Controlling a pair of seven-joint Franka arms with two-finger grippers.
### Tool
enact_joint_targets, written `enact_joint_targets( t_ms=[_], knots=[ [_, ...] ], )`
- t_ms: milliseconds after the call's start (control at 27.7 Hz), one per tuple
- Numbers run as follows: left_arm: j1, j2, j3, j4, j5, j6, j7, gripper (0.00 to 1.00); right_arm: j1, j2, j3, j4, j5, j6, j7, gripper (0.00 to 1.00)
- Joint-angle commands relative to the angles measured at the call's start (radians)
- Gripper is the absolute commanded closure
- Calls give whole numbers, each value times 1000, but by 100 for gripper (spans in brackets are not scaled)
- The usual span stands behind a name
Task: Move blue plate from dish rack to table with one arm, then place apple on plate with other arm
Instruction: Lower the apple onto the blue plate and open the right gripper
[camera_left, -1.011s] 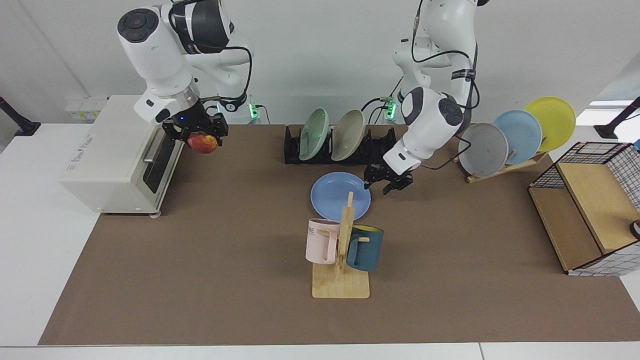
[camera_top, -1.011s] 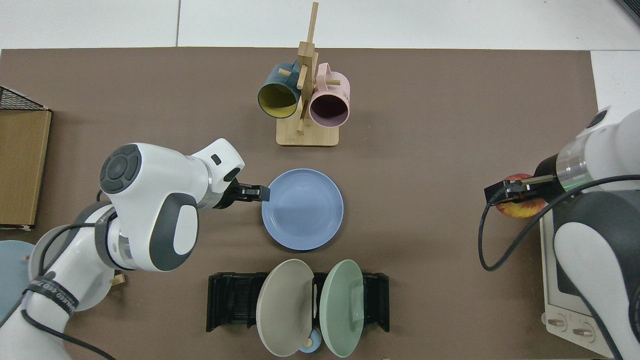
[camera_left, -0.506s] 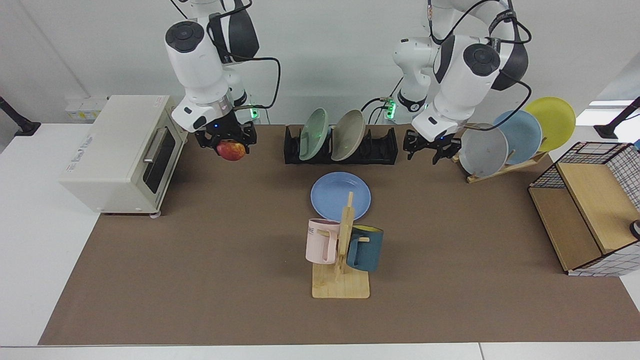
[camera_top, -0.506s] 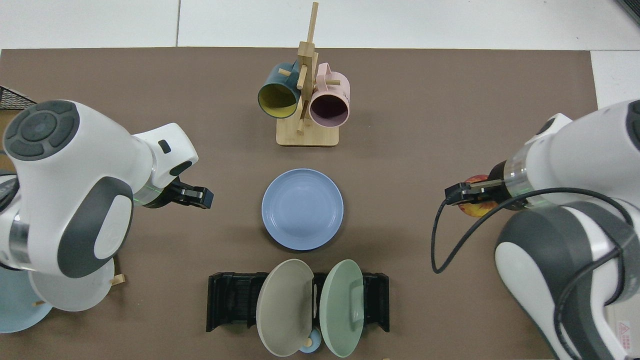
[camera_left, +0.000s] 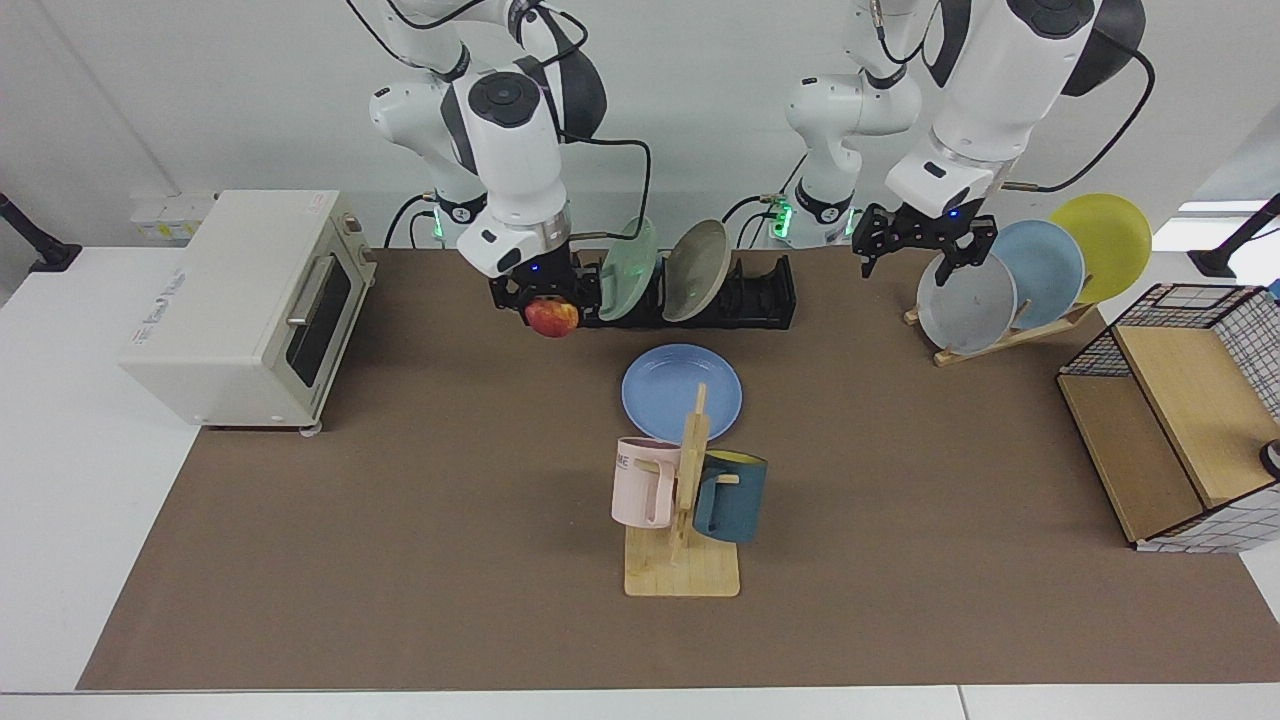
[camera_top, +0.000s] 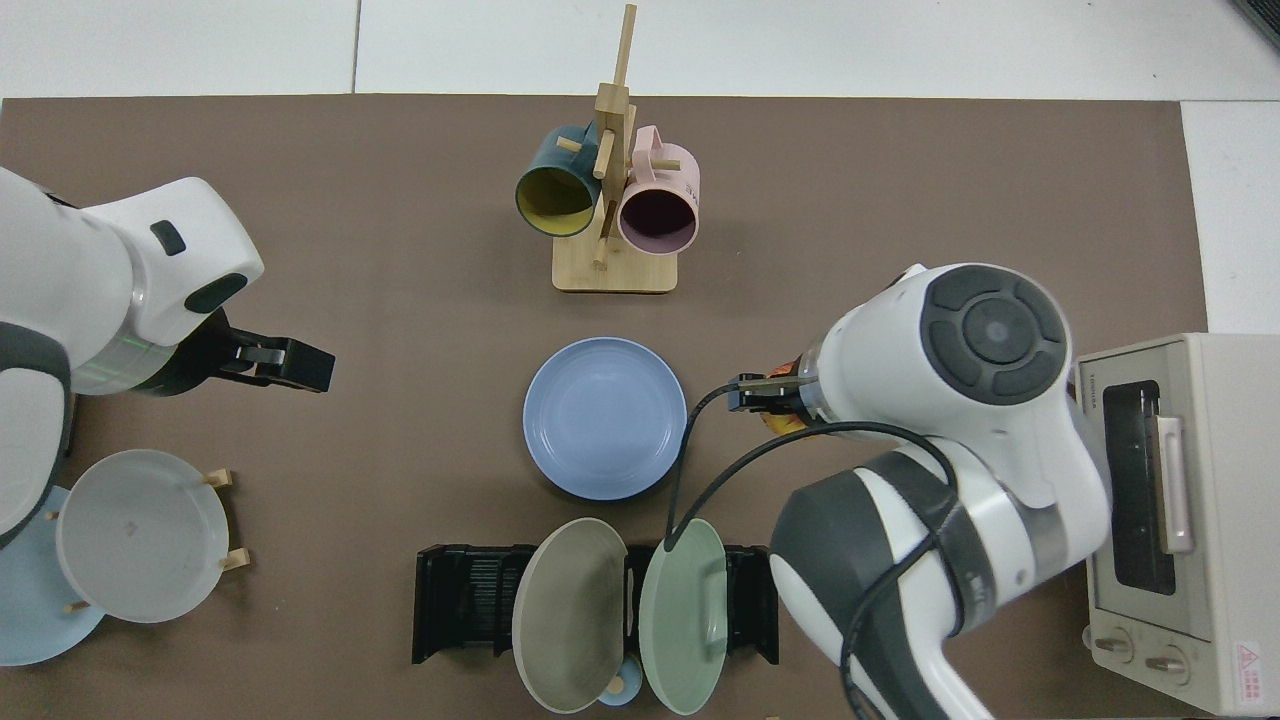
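The right pincer pinches a small, round red-yellow apple above the brown-matted bench, beside the flat, matte periwinkle-blue plate; the left pincer hangs spread.

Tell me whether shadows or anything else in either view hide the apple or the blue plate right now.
Facing view: even light, soft shadows; the apple shows clearly in the right gripper, but the mug tree covers the near edge of the blue plate. Top view: the plate is unobstructed, while the right arm's own wrist hides nearly all of the apple.
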Motion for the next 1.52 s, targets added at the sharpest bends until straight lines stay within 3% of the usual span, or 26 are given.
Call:
enact_joint_targets(
  t_ms=[0,650,1084,1481],
  knots=[
    [-4,-7,18,1,9,-24,24,0,66,70,-6,39,2,50,119,100],
    [13,-9,21,7,14,-32,21,0,247,318,-15,170,-4,163,424,100],
    [16,-29,26,12,13,-35,16,0,252,415,-8,168,-6,249,423,100],
    [16,-29,28,12,13,-35,16,0,246,438,-6,157,17,306,416,99]
  ],
)
